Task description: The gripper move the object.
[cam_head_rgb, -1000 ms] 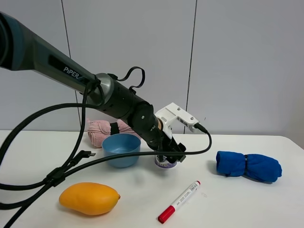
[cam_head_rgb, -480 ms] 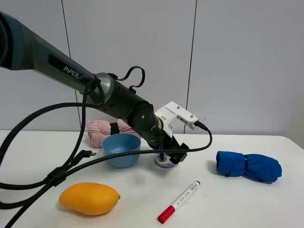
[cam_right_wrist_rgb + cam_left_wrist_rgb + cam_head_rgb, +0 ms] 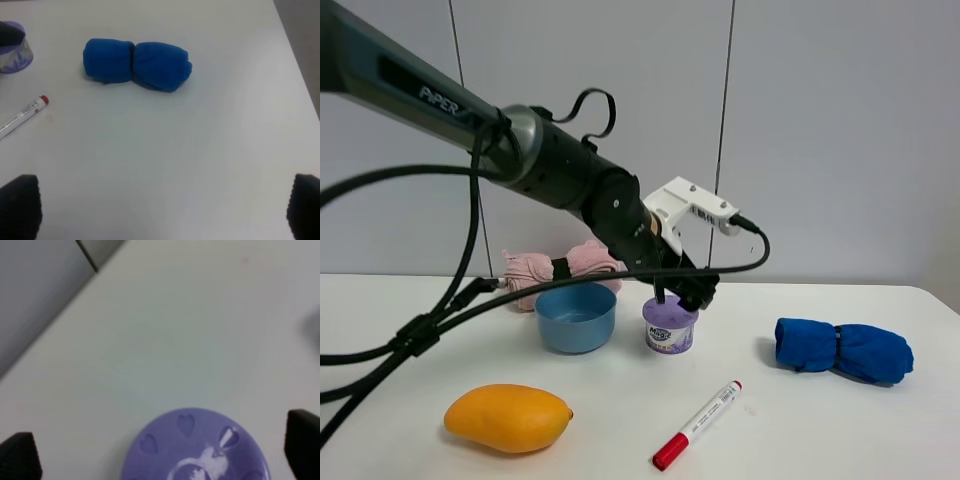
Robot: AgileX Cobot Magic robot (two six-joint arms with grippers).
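Note:
The object, a small round tub point(image 3: 670, 328) with a lilac perforated lid, stands on the white table just right of the blue bowl point(image 3: 576, 316). My left gripper point(image 3: 682, 293) hovers just above the tub, open and not touching it. In the left wrist view its fingertips point(image 3: 18, 455) show at both edges, with the lid point(image 3: 197, 447) below and between them. My right gripper point(image 3: 161, 206) is open and empty over bare table. It is out of the exterior high view. The tub point(image 3: 13, 55) also shows in the right wrist view.
A rolled blue cloth point(image 3: 843, 350) lies at the right and a red-capped marker point(image 3: 698, 424) in front of the tub. A yellow mango point(image 3: 507, 417) lies at front left, and a pink cloth point(image 3: 560, 269) behind the bowl. Black cables point(image 3: 410, 330) trail across the left.
My left gripper has risen from around the tub to just above it. The tub stays on the table by the bowl. The arm and its cables have lifted.

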